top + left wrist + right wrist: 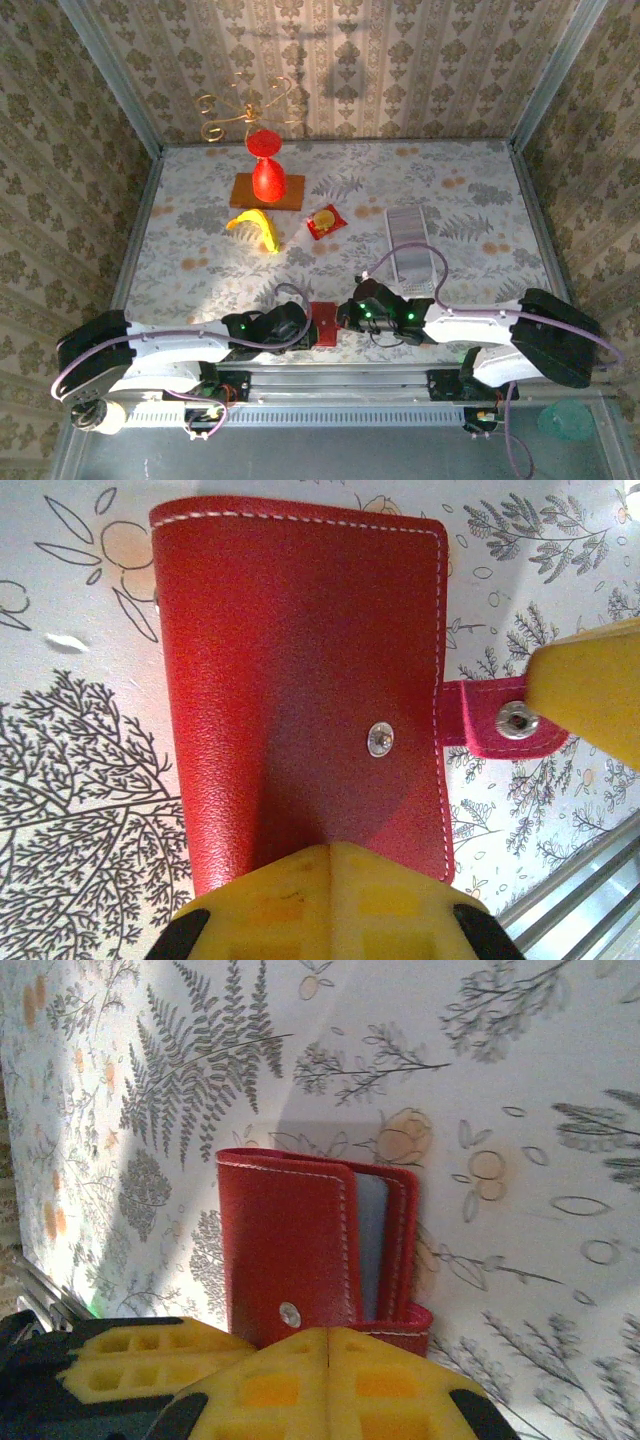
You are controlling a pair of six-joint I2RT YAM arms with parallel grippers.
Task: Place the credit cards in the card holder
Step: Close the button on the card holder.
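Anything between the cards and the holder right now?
No loose object. The right gripper, shut empty like the left gripper, is at the card holder's strap, and the credit cards are already in the card holder.

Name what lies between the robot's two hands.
The red card holder, in the top view: left hand at its left edge, right hand at its right edge.

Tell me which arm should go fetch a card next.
Neither: the credit cards are already in the card holder, and the left tool rests on the card holder; the right tool is at its strap.
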